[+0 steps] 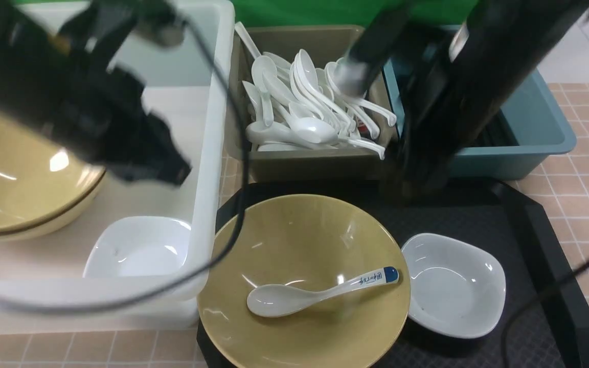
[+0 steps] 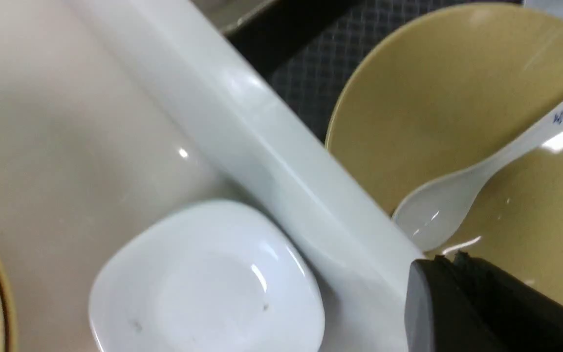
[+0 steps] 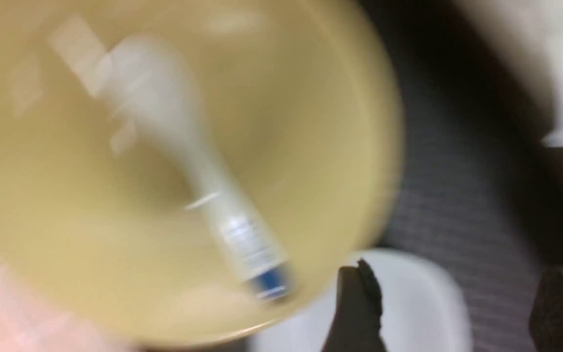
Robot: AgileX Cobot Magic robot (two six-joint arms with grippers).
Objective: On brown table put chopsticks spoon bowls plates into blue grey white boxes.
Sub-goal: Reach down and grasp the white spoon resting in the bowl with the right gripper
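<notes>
Right hand (image 3: pixel 457 313) spread apart and empty, hanging over the black tray (image 1: pixel 535 225) beside the yellow bowl (image 1: pixel 294 230); left hand (image 2: pixel 450 278) pinched together on nothing, near the white box (image 1: pixel 213 143) rim; 1 spoon (image 1: pixel 320 291) lying inside that bowl, handle toward the small dish (image 1: pixel 453 286); likely next: come down square across the handle near its blue tip, close gently, lift clear of the rim, carry to the grey box (image 1: pixel 315 166) of spoons; beware slip on the glossy handle.

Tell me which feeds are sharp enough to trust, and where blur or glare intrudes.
Front view: spoon and yellow bowl crisp, left arm and right arm motion-smeared, mild glare on the bowl. Left wrist view: sharp, small highlights on the white dish. Right wrist view: heavily blurred throughout; spoon barely readable.
</notes>
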